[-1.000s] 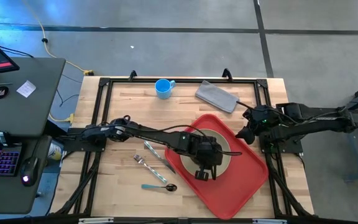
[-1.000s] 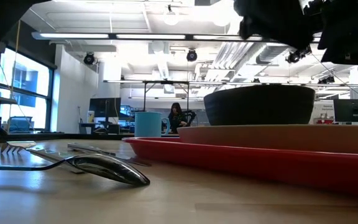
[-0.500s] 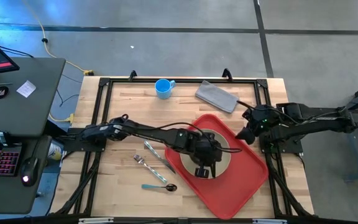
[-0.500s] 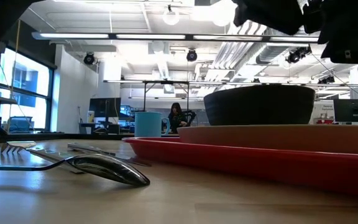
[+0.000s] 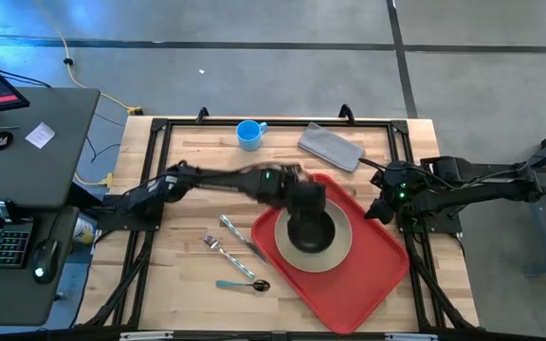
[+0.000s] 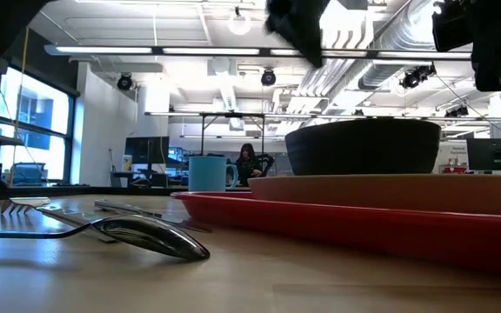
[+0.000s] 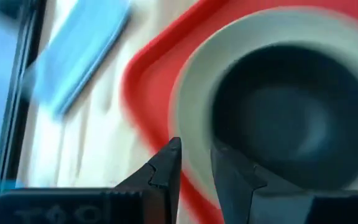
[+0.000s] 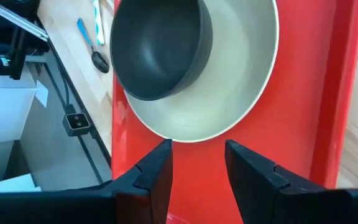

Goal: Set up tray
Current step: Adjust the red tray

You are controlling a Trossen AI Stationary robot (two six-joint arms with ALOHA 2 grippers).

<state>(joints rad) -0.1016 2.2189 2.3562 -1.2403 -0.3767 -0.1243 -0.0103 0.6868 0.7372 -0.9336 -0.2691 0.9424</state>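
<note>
Tray (image 5: 377,275) — red, flat, low-rimmed; lies askew on the table, its long axis running diagonally from the corner near the grey cloth (image 5: 330,146) toward the table's front edge. It carries a beige plate (image 5: 339,254), and a dark bowl (image 5: 312,227) sits on the plate.

Left gripper (image 7: 194,163) — empty, fingers a narrow gap apart; it hangs over the tray's rim on the cloth side, with plate and bowl just ahead of its tips. The arm reaches across from the left.

Right gripper (image 8: 197,155) — empty, fingers parted; it hovers at the tray's right edge, with the red floor below it and the plate just beyond its tips.

Loose on the wood, on the left arm's side of the tray: fork (image 5: 218,246), knife (image 5: 245,240), spoon (image 5: 243,284). Blue cup (image 5: 249,134) stands at the far edge, nearer the left arm.

Judgement — cutlery and cup are not yet on the tray; they lie nearer the left arm, which would likely fetch them.
</note>
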